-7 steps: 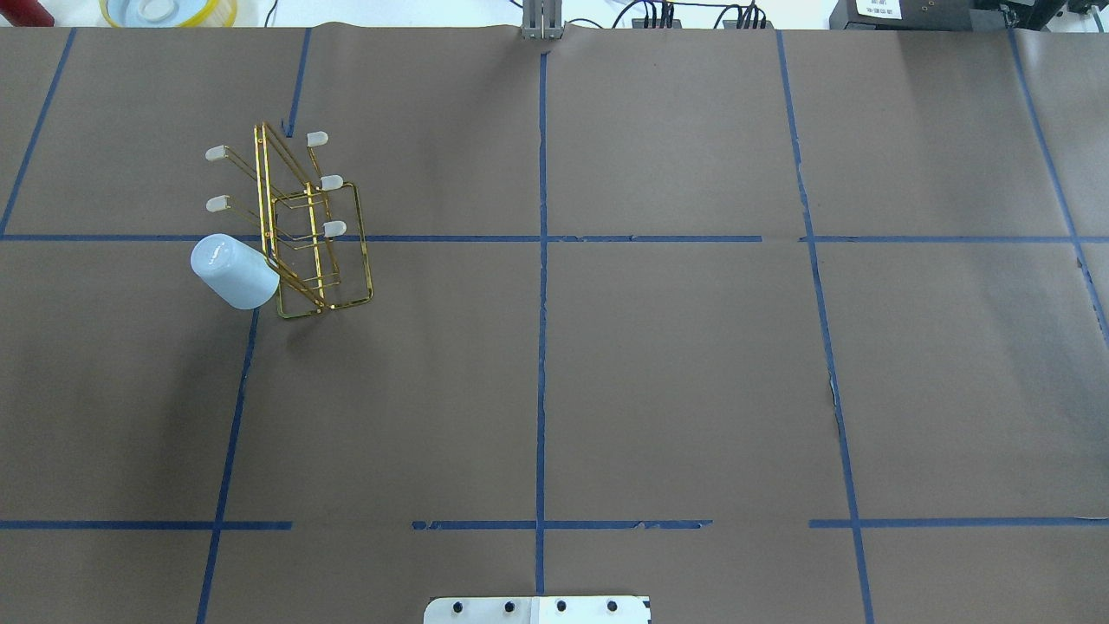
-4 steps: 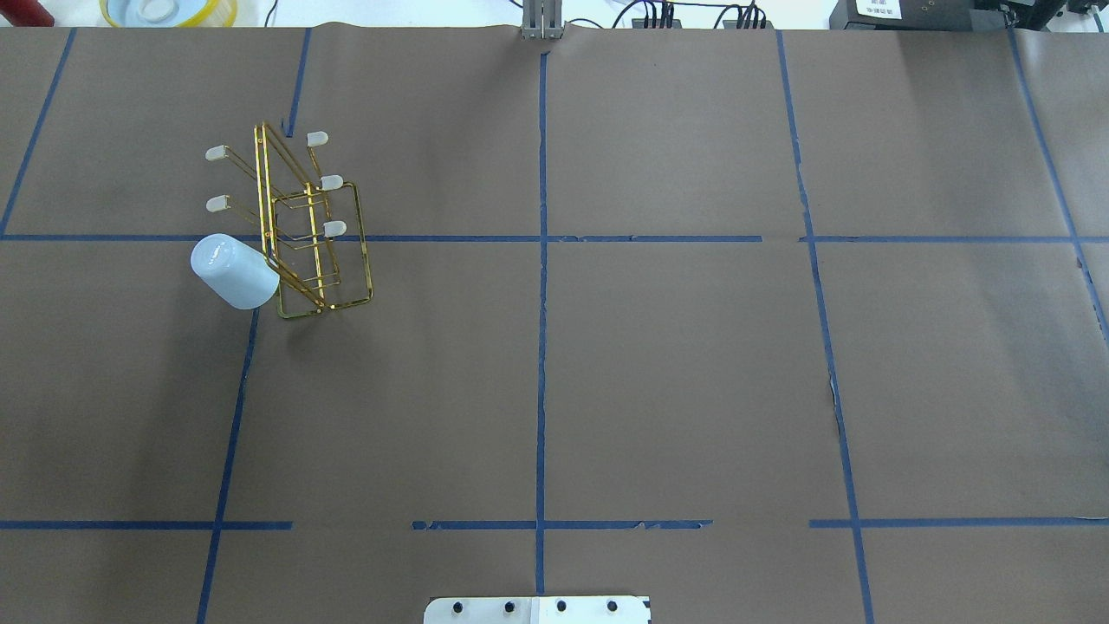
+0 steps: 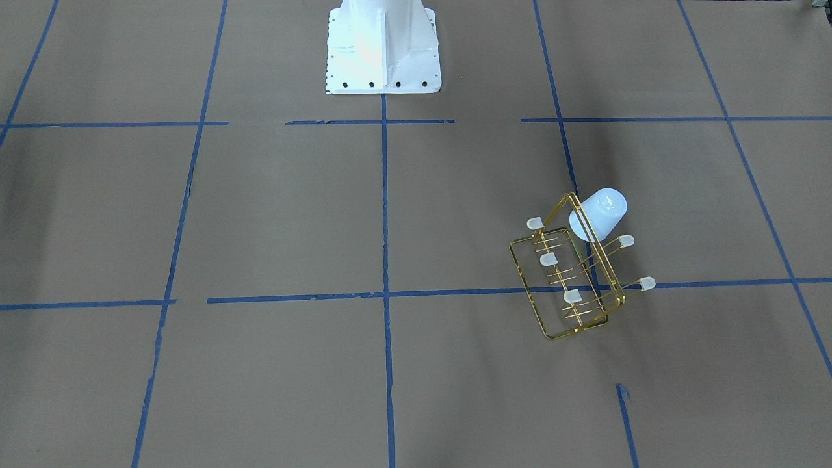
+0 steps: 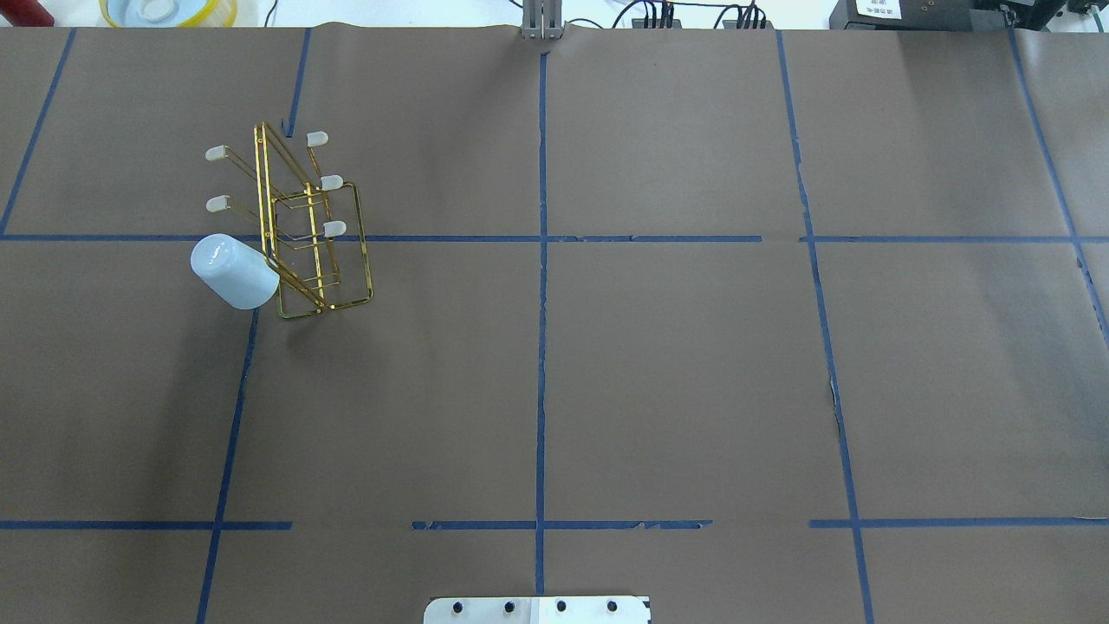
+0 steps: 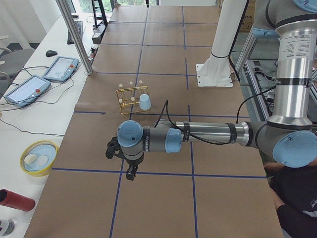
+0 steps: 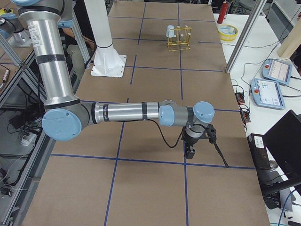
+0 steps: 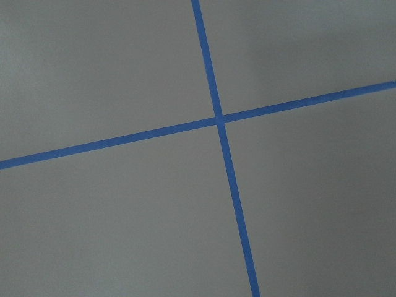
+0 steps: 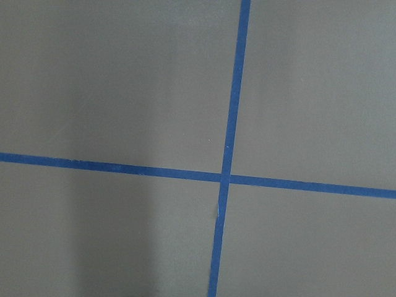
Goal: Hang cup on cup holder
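The pale blue cup point(image 4: 232, 270) sits bottom-up and tilted over a prong at the near left end of the gold wire cup holder point(image 4: 333, 229), in the left half of the table. Both also show in the front view, the cup point(image 3: 601, 213) on the cup holder point(image 3: 572, 296). Neither arm is near them. My left gripper point(image 5: 130, 173) hovers over a tape crossing at the table's left end; my right gripper point(image 6: 189, 151) hovers at the right end. They show only in the side views, so I cannot tell if they are open or shut.
A yellow bowl point(image 4: 169, 10) and a red bottle point(image 5: 15, 200) lie beyond the table's far left edge. Tablets point(image 5: 27, 89) and a metal pole point(image 5: 74, 34) stand on the operators' side. The white robot base point(image 3: 383, 45) is at the near middle edge.
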### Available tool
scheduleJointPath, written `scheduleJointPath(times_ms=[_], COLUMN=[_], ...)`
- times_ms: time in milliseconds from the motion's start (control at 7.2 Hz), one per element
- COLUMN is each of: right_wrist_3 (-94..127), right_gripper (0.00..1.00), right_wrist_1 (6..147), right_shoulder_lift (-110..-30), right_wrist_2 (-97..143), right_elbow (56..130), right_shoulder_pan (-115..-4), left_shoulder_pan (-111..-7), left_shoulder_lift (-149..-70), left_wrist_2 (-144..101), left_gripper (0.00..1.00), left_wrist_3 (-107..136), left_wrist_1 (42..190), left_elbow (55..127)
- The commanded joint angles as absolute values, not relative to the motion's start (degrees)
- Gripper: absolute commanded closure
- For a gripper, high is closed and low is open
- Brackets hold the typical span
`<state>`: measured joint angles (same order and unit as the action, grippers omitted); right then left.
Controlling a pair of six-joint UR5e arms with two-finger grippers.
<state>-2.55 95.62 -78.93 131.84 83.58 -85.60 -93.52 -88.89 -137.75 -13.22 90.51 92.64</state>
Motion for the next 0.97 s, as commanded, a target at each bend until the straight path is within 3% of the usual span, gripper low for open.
scheduleJointPath(times_ms=[0,833], right_wrist_3=[-2.5,-2.5], right_gripper=[0.00,0.00], right_wrist_1=[95.6,95.6], right_shoulder_lift=[-78.9,-78.9], right_wrist_2=[131.8,131.8], right_elbow=[83.6,83.6], right_shoulder_pan=[-85.6,-85.6], left_shoulder_pan=[-94.0,-95.4], left_shoulder_lift=[-88.8,-86.7], left_wrist_2=[-137.6,-137.4], left_gripper=[0.00,0.00], left_wrist_3=[-13.3,-13.3], left_wrist_1=[90.4,90.9], left_elbow=[92.8,93.0])
